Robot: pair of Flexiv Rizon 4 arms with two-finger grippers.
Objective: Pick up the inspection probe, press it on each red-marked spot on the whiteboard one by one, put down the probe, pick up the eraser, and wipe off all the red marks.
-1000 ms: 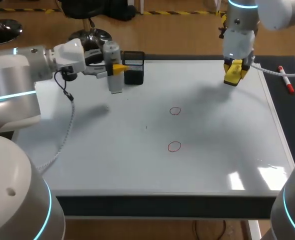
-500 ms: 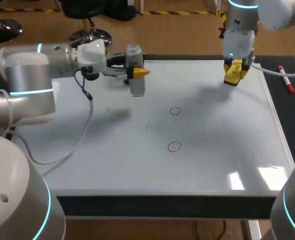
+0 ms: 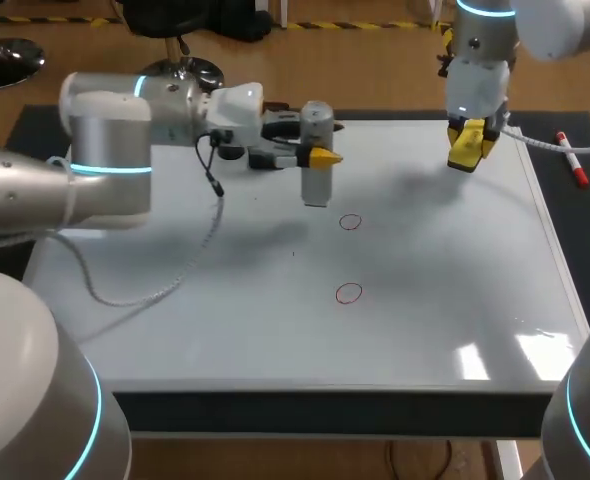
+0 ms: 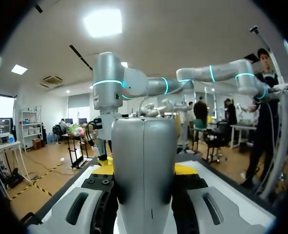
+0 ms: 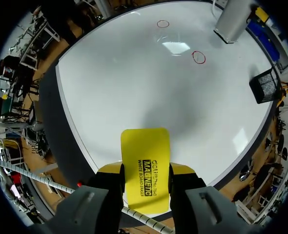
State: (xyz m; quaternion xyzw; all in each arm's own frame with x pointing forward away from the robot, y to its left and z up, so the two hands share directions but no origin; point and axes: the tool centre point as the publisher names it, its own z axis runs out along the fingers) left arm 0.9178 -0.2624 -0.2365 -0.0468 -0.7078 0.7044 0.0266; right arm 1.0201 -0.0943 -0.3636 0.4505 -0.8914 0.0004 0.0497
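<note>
The left pincer is clamped on the inspection probe, a grey cylinder held upright over the whiteboard, just far-left of the farther red circle. The nearer red circle lies apart. Only the right wrist view shows a black mesh holder at the board's edge. At the far right, the right pincer grips the yellow eraser, which carries black print. A red marker lies on the dark worktop beside the board.
</note>
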